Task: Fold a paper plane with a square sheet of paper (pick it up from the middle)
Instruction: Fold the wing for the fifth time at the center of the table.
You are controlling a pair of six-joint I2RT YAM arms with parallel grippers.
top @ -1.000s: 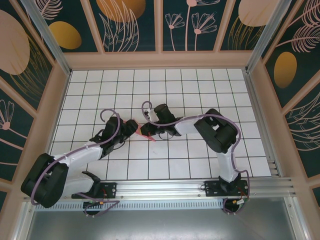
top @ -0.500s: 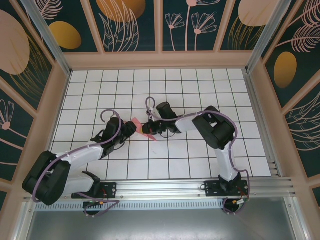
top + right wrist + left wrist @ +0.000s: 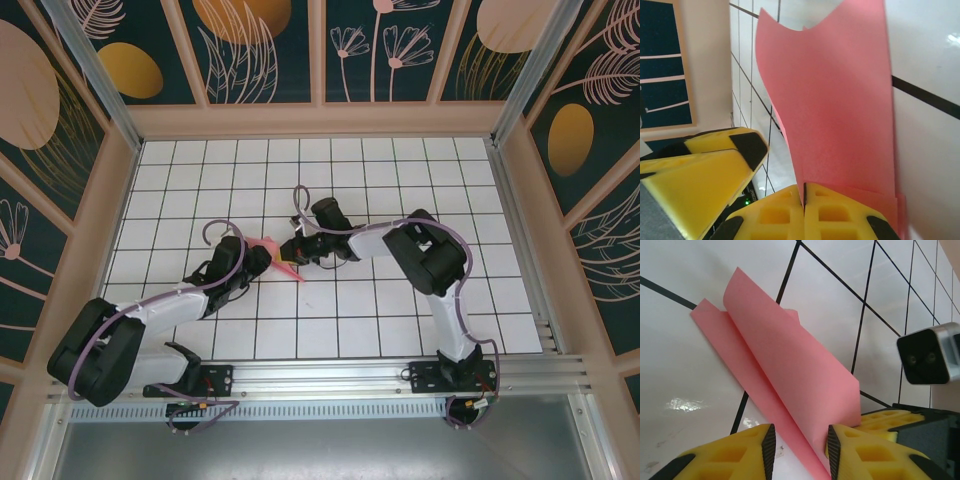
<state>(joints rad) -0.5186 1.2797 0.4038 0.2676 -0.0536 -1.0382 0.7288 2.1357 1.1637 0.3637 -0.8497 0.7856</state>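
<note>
In the overhead view, the folded pink sheet (image 3: pixel 284 264) is seen between the left gripper (image 3: pixel 262 256) and the right gripper (image 3: pixel 296 250), which are brought tip to tip over the gridded table (image 3: pixel 400 180).

At the left wrist, the sheet is straddled by parted yellow fingers (image 3: pixel 740 450), with a gap left on one side.

At the right wrist, the sheet's near edge is pinched between fingers (image 3: pixel 775 215) pressed together, and the paper extends ahead of them.

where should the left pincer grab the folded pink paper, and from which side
Grip the pink paper by its raised flap, near the crease, coming from the left. It stands up off the table, its edge between the open fingers of the left pincer; the right pincer pinches it.
</note>
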